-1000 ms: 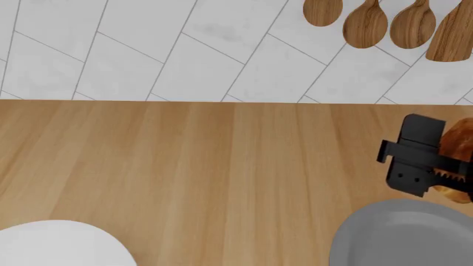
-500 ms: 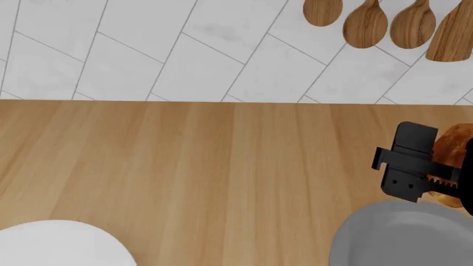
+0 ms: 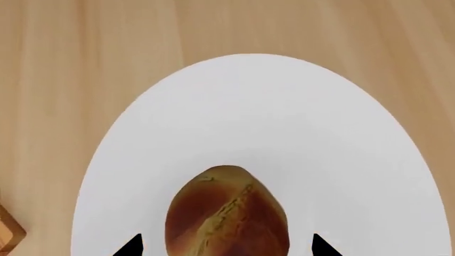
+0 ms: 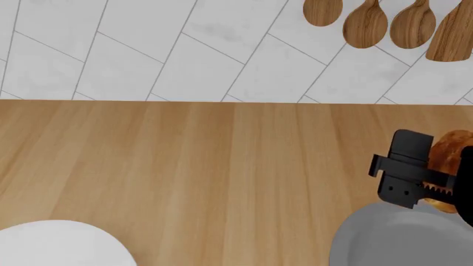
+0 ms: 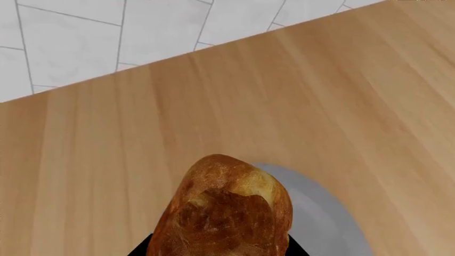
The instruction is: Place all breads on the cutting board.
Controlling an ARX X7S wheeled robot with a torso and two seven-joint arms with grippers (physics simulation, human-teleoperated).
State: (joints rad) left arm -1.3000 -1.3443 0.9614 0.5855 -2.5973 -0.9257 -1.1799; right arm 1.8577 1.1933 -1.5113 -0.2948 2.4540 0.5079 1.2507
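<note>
Surface: pale wooden countertop (image 4: 185, 166) beneath a white tiled wall (image 4: 148, 50)
Reddish-brown bread (image 5: 226, 213): pinched in the right gripper (image 4: 436, 183), raised over a grey plate (image 4: 391, 238)
Oval bread (image 3: 226, 213): lying on a white plate (image 3: 249, 122), framed by the spread left gripper (image 3: 226, 246)
Cutting board: only a corner (image 3: 8, 234) seen beside the white plate
Wall: wooden spoons (image 4: 384, 22) hung at upper right

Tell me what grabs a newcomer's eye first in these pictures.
The reddish-brown bread fills the right wrist view, gripped in the right tool above the grey plate. In the left wrist view, an oval bread sits on the white plate. Wooden spoons hang on the tiled wall.
</note>
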